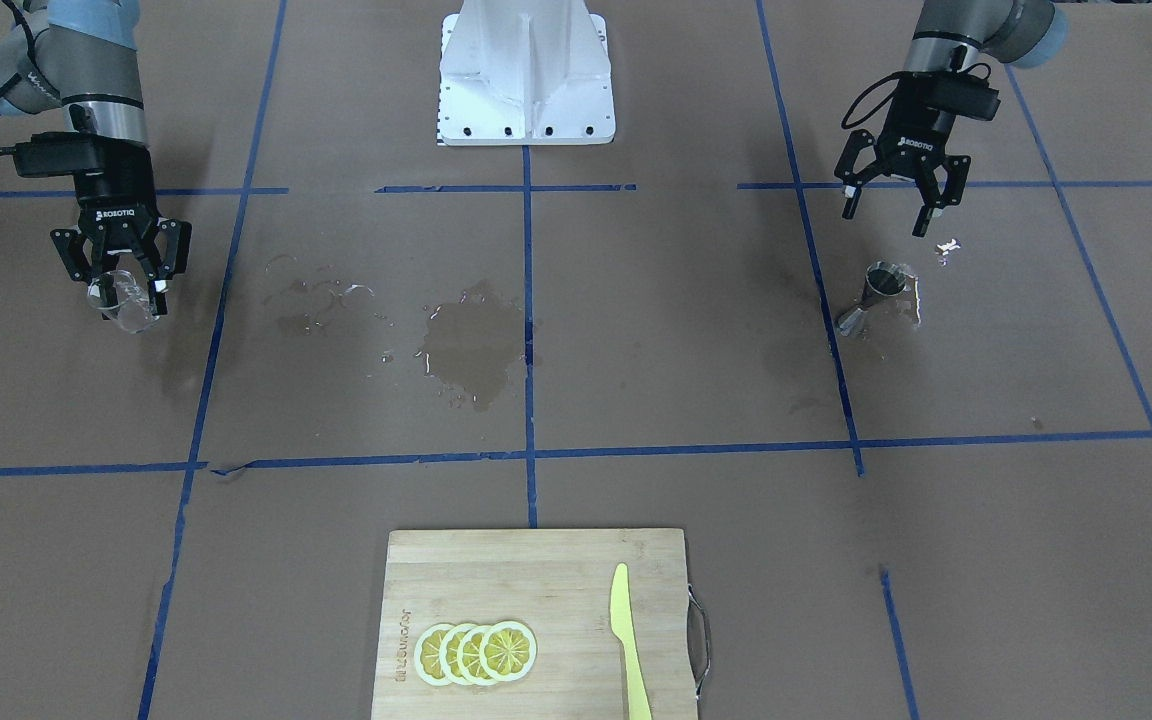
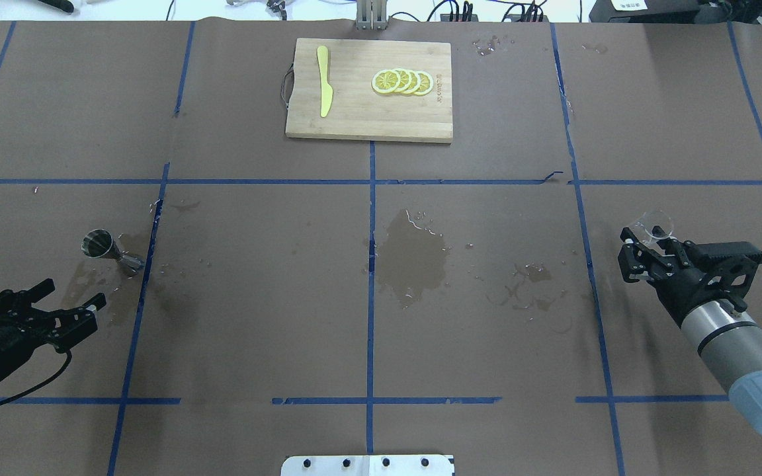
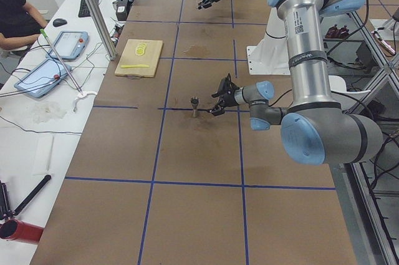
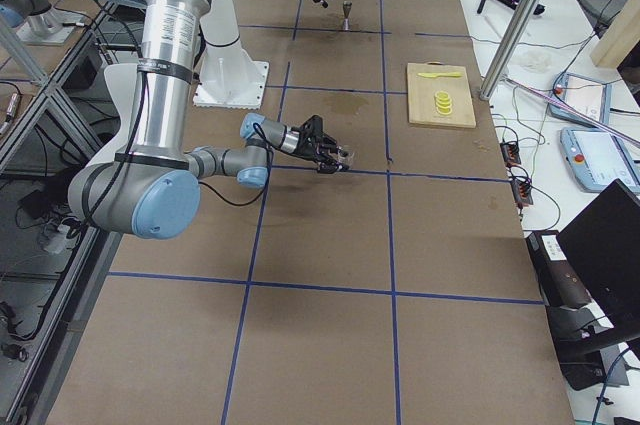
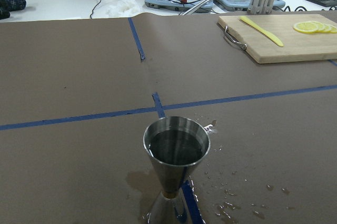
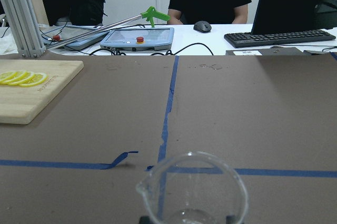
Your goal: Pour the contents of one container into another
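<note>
Front-facing view: the left gripper [image 1: 886,215] hangs with its fingers spread wide and nothing between them, above and just behind the steel jigger [image 1: 881,290], which stands upright on the brown table paper [image 1: 1016,360] beside a blue tape line [image 1: 826,300]. At the far end of the table, the right gripper [image 1: 121,280] has its fingers closed around a clear glass beaker [image 1: 128,305]. A wet patch [image 1: 471,345] darkens the paper between them (nearer the middle). A cutting board [image 1: 556,580] carries lemon slices [image 1: 476,652] and a yellow knife [image 1: 626,640].

Overhead view: jigger and beaker are well apart, at opposite ends of the table.

Left wrist view: the jigger's upper cup holds dark liquid, with droplets on the paper around its foot.

Right wrist view: the beaker's spouted rim fills the lower edge; whether it holds liquid I cannot tell
</note>
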### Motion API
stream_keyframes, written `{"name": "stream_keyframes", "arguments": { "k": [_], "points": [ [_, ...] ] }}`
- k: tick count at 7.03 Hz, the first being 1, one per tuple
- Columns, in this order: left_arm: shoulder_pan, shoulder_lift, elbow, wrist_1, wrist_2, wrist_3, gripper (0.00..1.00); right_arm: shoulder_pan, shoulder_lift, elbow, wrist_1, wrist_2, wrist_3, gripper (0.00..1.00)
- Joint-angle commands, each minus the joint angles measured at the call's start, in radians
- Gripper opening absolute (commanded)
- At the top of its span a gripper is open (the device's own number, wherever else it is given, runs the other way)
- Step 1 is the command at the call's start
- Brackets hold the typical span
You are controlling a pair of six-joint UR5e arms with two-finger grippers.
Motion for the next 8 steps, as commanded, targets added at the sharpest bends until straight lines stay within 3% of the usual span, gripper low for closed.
{"name": "stream_keyframes", "arguments": {
  "k": [1,3,7,8],
  "points": [
    [-0.028,0.038,-0.104,0.064,-0.127,0.001,1.0,-0.049,0.036,-0.067,0.001,-0.061,0.038,0.0],
    [-0.08,0.068,-0.205,0.164,-0.253,0.004,1.0,-0.075,0.073,-0.116,0.004,-0.102,0.05,0.0],
    [-0.108,0.068,-0.224,0.169,-0.292,0.014,1.0,-0.104,0.148,-0.211,0.012,-0.144,0.052,0.0],
    [-0.111,0.068,-0.224,0.169,-0.292,0.015,1.0,-0.101,0.146,-0.206,0.013,-0.144,0.05,0.08]
  ]
}}
